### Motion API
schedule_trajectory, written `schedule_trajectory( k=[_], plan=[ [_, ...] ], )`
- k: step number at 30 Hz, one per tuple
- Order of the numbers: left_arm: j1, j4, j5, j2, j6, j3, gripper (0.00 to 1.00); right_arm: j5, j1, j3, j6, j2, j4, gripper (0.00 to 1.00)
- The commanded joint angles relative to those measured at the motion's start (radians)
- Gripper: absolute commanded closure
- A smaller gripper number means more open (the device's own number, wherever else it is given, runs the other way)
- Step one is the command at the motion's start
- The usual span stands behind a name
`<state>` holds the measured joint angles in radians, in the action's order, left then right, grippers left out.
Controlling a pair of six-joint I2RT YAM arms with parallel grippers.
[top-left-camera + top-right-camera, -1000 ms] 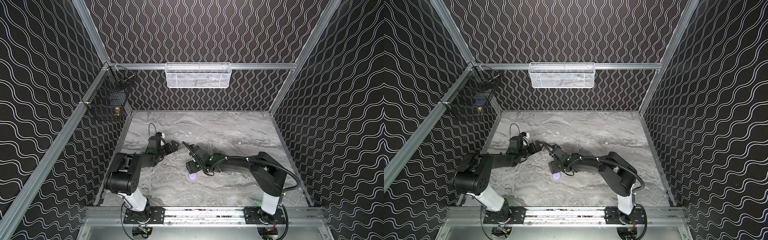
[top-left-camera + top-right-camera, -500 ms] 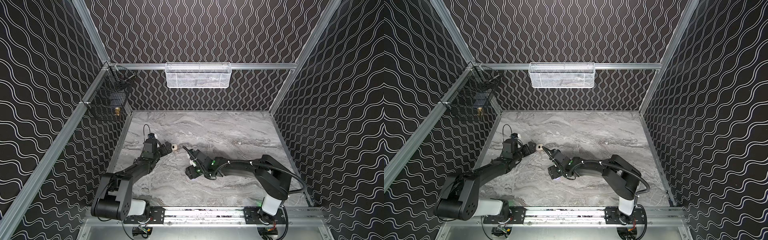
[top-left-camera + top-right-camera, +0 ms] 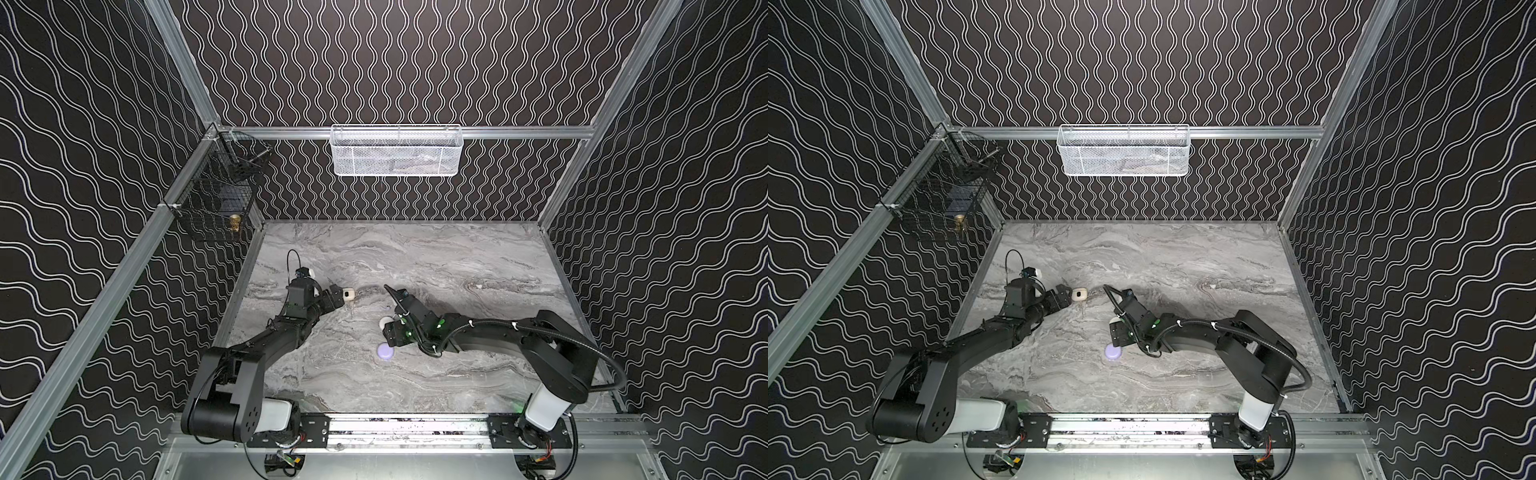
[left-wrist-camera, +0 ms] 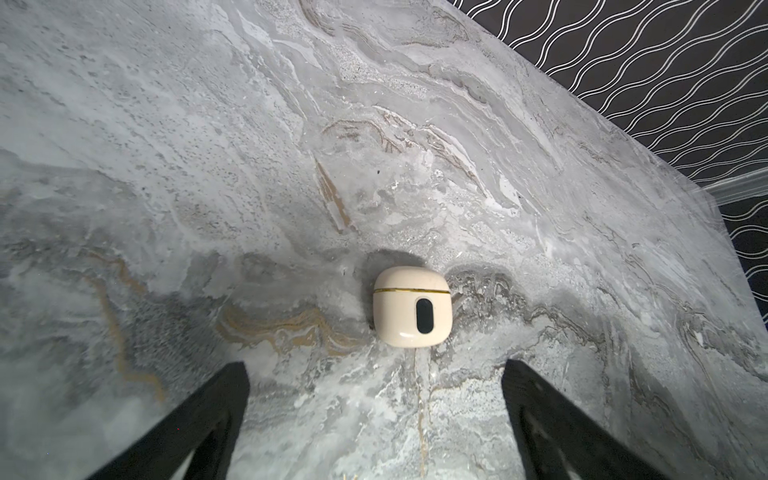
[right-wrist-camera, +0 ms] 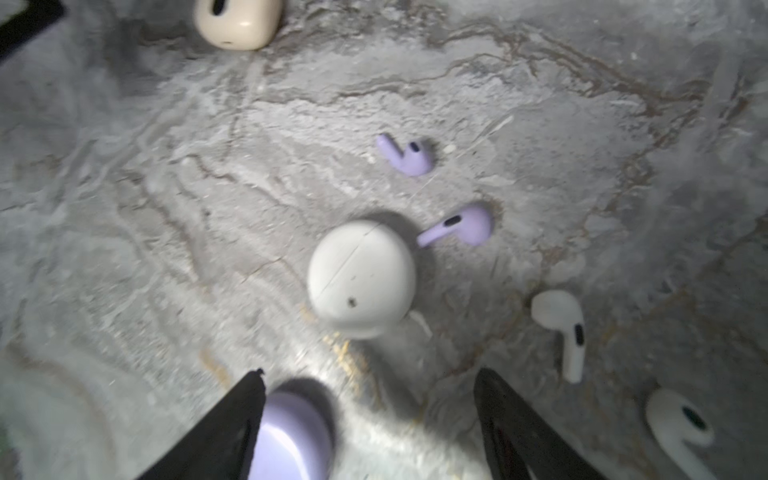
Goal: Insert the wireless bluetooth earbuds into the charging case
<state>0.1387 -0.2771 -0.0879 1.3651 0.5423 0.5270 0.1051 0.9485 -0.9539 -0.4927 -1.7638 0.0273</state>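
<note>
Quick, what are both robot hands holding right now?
Left gripper: open, holding nothing; the cream rounded plastic case lies just ahead.
Right gripper: open, holding nothing.

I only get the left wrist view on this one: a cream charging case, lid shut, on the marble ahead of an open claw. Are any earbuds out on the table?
Observer: Yes. The right wrist view shows two lavender earbuds and two pale earbuds lying loose on the tabletop.
Operator: Any other cases?
Observer: Two: a white round charging case, lid shut, beside the lavender buds, and a lavender charging case nearer the arm bases.
Operator: Is the right claw holding anything?
Observer: No. The right claw is open and empty. The lavender case lies on the table right by it, ungripped.
</note>
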Motion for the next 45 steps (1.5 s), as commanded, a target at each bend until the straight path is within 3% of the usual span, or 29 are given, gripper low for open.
schedule_trajectory(
  k=[1, 12, 24, 29, 35, 39, 45],
  plan=[
    [-0.001, -0.032, -0.017, 0.001, -0.019, -0.002, 0.02, -0.064, -0.007, -0.038, 0.004, -0.054, -0.053, 0.16],
    [-0.001, -0.046, -0.029, -0.006, -0.019, -0.005, 0.02, -0.131, 0.007, -0.079, -0.004, -0.067, -0.092, 0.17],
    [-0.001, -0.036, -0.023, -0.021, -0.025, -0.011, 0.02, -0.168, 0.102, -0.095, -0.057, -0.092, -0.145, 0.23],
    [-0.001, -0.036, -0.029, -0.026, -0.025, -0.013, 0.02, -0.082, 0.101, -0.083, -0.025, -0.029, -0.101, 0.22],
    [-0.001, -0.046, -0.040, -0.024, -0.020, -0.013, 0.02, 0.086, 0.061, -0.084, 0.142, 0.056, -0.020, 0.14],
    [-0.001, -0.052, -0.041, -0.028, -0.020, -0.015, 0.02, -0.027, -0.026, -0.107, 0.157, 0.019, 0.017, 0.13],
    [-0.001, -0.052, -0.037, -0.028, -0.021, -0.016, 0.02, -0.090, -0.027, -0.148, 0.171, -0.093, 0.023, 0.12]
  ],
)
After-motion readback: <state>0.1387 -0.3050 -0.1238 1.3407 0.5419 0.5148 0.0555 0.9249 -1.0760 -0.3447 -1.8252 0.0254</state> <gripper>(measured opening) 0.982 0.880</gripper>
